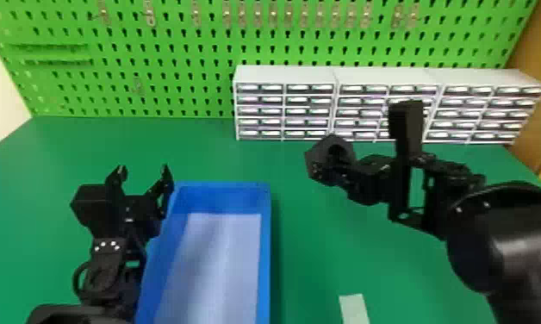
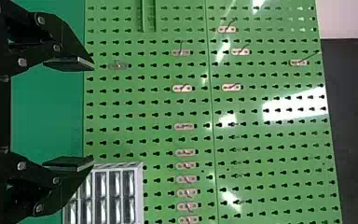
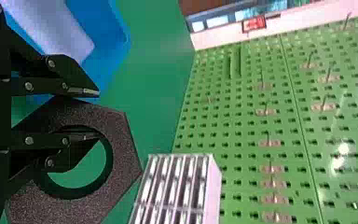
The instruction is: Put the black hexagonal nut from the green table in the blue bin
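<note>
The black hexagonal nut (image 1: 315, 163) is held above the green table (image 1: 308, 241), to the right of the blue bin (image 1: 264, 241) and beyond the bin's far right corner. The right gripper (image 1: 342, 170) grasps the nut by one wall: one finger is seated in the central hole, the other bears on the outer side. The left gripper (image 1: 144, 169) is released, its fingers spread, near the bin's far left corner. The white drawer unit (image 1: 284, 76) stands along the table's far edge, toward the right, in front of the green pegboard (image 1: 183, 56).
</note>
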